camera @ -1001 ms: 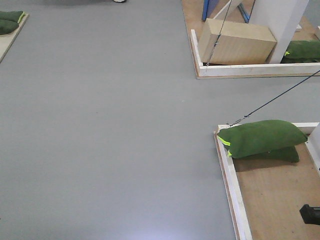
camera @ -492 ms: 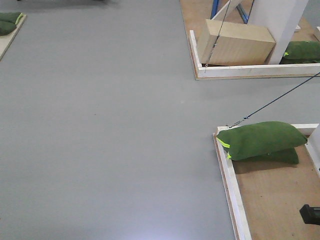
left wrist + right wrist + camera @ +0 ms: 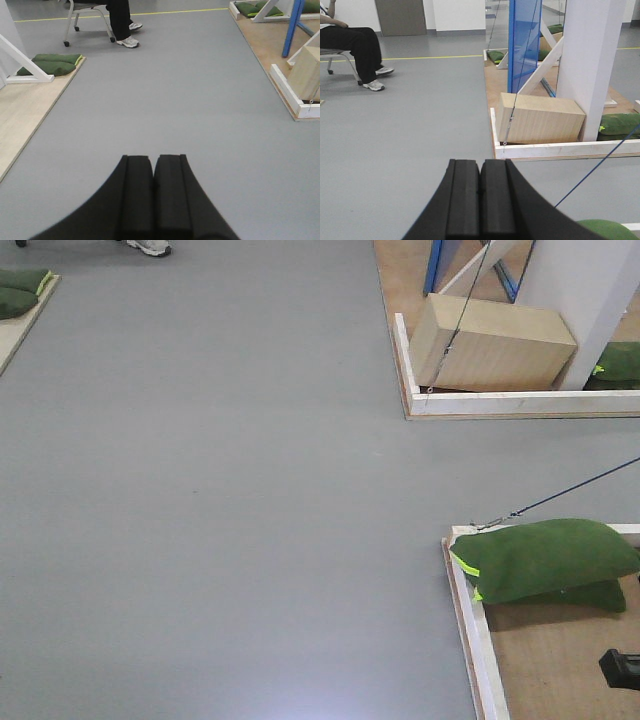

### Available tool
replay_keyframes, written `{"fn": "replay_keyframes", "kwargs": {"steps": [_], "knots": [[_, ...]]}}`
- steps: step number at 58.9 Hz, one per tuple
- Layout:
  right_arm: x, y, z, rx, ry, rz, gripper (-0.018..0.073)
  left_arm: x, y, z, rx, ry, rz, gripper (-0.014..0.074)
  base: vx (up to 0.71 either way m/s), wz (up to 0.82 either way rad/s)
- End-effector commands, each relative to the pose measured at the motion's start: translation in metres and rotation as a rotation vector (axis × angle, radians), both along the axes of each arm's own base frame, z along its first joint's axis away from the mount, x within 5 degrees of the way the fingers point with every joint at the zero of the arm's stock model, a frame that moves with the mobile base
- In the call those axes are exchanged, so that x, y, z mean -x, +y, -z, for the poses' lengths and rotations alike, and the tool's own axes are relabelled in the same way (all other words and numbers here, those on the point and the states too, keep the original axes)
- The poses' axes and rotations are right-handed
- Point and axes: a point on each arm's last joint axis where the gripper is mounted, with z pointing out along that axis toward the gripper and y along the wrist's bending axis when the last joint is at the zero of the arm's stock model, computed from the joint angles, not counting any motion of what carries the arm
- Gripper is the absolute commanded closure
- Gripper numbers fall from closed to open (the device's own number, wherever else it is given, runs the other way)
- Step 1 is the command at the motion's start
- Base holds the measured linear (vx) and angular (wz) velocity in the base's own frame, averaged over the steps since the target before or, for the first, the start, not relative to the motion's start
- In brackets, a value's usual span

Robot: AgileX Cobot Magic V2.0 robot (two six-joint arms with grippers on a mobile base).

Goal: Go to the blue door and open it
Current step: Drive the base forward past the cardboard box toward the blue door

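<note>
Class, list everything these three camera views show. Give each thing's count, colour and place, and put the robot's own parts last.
Door: one, blue, upright behind the near box.
Boxes: at least two, light wood, one inside a platform's white rim, another farther back behind the door.
Pillar: one, white, right of the near box.
Sandbags: several, green, on the platforms.
Platforms: at least three, wood with white rims, bordering the floor.
Cords: at least three, blue and grey, rising taut from platform rims.
Person: one, black trousers, white shoes, seated far left.
Chair: one, dark seat, under the person.
Floor: grey, with a yellow line at the far end.
Left gripper: black, jaws shut.
Right gripper: black, jaws shut.
</note>
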Motion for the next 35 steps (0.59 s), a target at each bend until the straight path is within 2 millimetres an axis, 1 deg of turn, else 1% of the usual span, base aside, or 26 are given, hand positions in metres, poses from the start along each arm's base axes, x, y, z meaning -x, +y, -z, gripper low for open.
{"fn": "replay_keyframes", "kwargs": {"steps": [1,16,35], "knots": [[-0.0001,0.0002,-0.0015,0.007,-0.080,-0.003,0.0557,-0.0009,0.0002,-0.0065,-0.006,-0.091,-0.002,0.0526,0.25,-0.06],[0.0000,0.0002,-0.0016,0.007,-0.081,-0.003,0.0557,-0.0009,0.0003,-0.0065,-0.006,-0.091,-0.005,0.0526,0.31,-0.08],[0.0000,0.0002,-0.0019,0.007,-0.082,-0.003,0.0557,-0.0009,0.0003,-0.0065,-0.006,-0.091,-0.005,0.0526,0.42,-0.02]]}}
